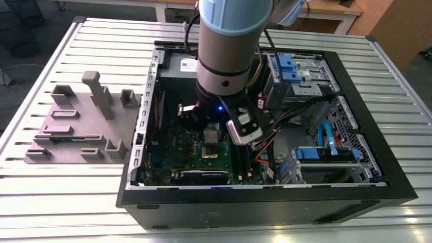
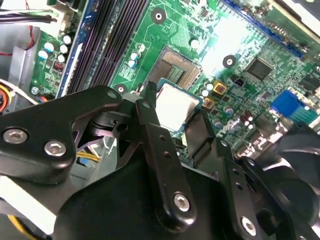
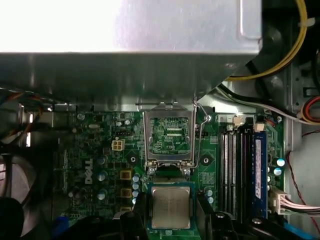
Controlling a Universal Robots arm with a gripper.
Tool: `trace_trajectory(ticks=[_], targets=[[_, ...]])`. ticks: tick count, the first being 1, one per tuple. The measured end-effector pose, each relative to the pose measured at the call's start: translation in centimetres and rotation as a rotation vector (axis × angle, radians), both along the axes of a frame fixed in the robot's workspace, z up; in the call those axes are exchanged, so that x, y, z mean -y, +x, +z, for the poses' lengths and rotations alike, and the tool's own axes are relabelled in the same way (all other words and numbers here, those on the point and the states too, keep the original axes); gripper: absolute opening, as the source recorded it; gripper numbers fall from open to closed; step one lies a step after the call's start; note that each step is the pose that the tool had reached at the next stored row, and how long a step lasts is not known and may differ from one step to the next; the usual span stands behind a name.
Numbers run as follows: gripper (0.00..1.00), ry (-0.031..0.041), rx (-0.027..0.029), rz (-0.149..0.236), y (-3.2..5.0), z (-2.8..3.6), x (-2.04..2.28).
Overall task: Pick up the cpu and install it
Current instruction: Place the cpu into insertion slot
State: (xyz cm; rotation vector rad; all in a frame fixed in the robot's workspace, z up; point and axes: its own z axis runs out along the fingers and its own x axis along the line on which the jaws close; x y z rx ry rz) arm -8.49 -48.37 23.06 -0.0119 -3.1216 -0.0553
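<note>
Here, above slatted table, pincer grips cpu.

Shiny silver metal cpu, matt black gripper

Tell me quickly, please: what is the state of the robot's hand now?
Hand: closed, holding the cpu, not yet in the socket.

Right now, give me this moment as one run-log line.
fingers: shut on cpu | cpu: held above motherboard, near open socket | install: cpu not seated
</note>
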Motion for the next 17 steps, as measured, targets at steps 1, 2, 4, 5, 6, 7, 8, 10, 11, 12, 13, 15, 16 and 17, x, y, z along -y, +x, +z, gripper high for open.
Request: trace_trajectory(ticks=[1,2,4,5,6,7,8,10,11,12,13,15,16,17], targets=[[0.47,-0.0004,0.0005,0.0,0.0,-0.15,0.02],[0.47,-0.0008,0.0009,0.0,0.0,-0.32,0.03],[0.47,-0.0009,0.0016,0.0,0.0,-0.69,0.05],[0.47,-0.001,0.0016,0.0,0.0,-0.84,0.08],[0.47,-0.001,0.0016,0.0,0.0,-1.01,0.13],[0.47,-0.0011,0.0016,0.0,0.0,-1.18,0.19],[0.47,-0.0012,0.0015,0.0,0.0,-1.34,0.26],[0.47,-0.0011,0.0016,0.0,0.0,-1.67,0.4],[0.47,-0.0011,0.0016,0.0,0.0,-1.82,0.45],[0.47,-0.0012,0.0016,0.0,0.0,-1.99,0.52],[0.47,-0.001,0.0016,0.0,0.0,-2.19,0.56],[0.47,-0.001,0.0016,0.0,0.0,-2.55,0.59],[0.47,-0.0011,0.0016,0.0,0.0,-2.72,0.59],[0.47,-0.0011,0.0016,0.0,0.0,-2.9,0.6]])
